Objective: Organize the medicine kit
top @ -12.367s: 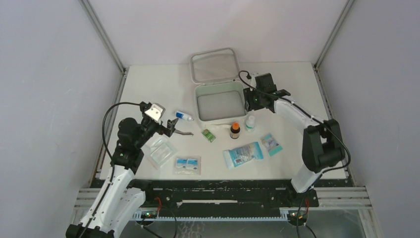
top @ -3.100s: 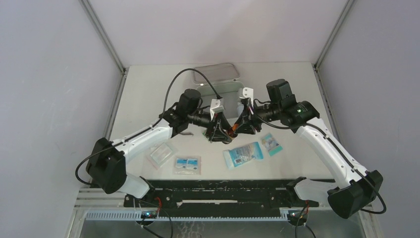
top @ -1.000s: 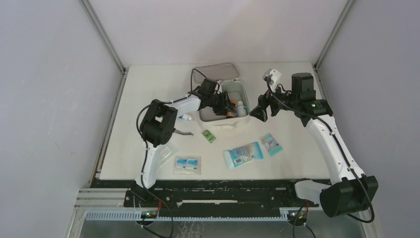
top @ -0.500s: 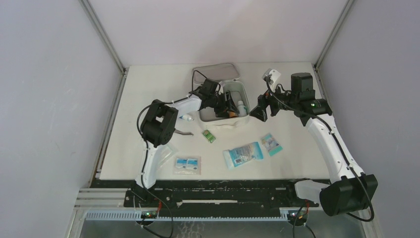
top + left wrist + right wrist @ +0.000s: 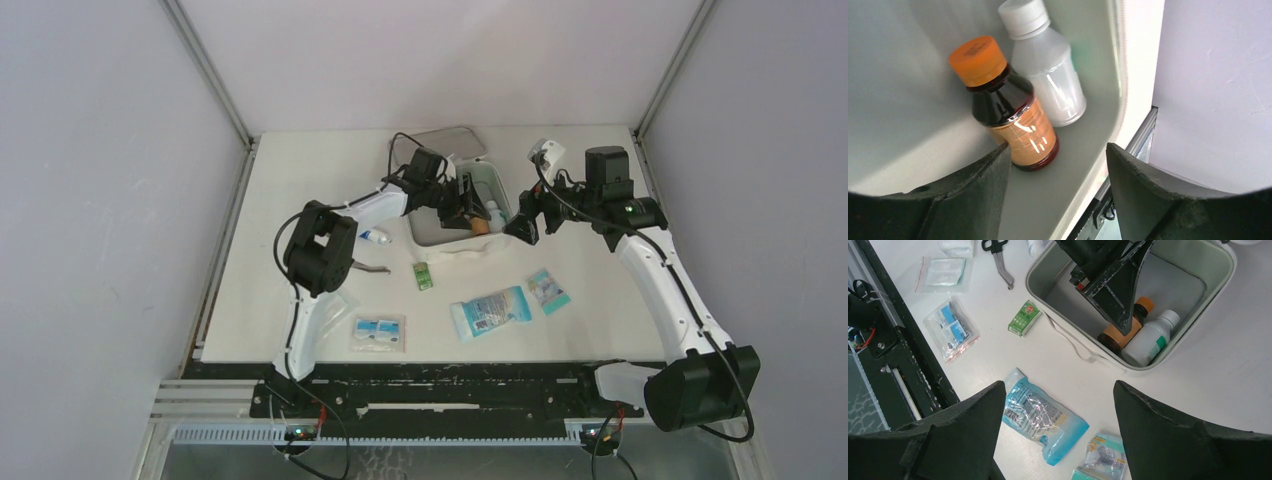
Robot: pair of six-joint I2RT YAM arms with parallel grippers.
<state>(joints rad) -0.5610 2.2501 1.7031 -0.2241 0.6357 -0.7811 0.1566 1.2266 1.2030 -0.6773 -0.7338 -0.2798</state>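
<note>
Open kit (image 5: 1183, 275) sits far-centre on the tabletop (image 5: 300, 180). Left fingers (image 5: 963, 200) are spread open inside it, by the brown bottle (image 5: 1013, 120). Right fingers (image 5: 958, 440) are open and empty. A careless withdrawal could topple the bottle or drag the kit.

A robotics laboratory test cell is shown. A white bench (image 5: 300, 180) is enclosed on three sides by plain grey panels (image 5: 100, 200), which are framed at the far left and far right corners by bare aluminium posts (image 5: 205, 70). Along the near edge a black slotted rail (image 5: 450, 385) is fitted, and to it two white-and-black machines are bolted: the left arm (image 5: 318, 245) and the right arm (image 5: 655, 280). Below that rail, a toothed cable duct (image 5: 420, 437), red wiring (image 5: 320, 406) and small green lights (image 5: 300, 432) are left exposed. Toward the far edge a medicine kit (image 5: 435, 230) is set out, with sealed packets (image 5: 490, 312) laid closer to the near edge.
</note>
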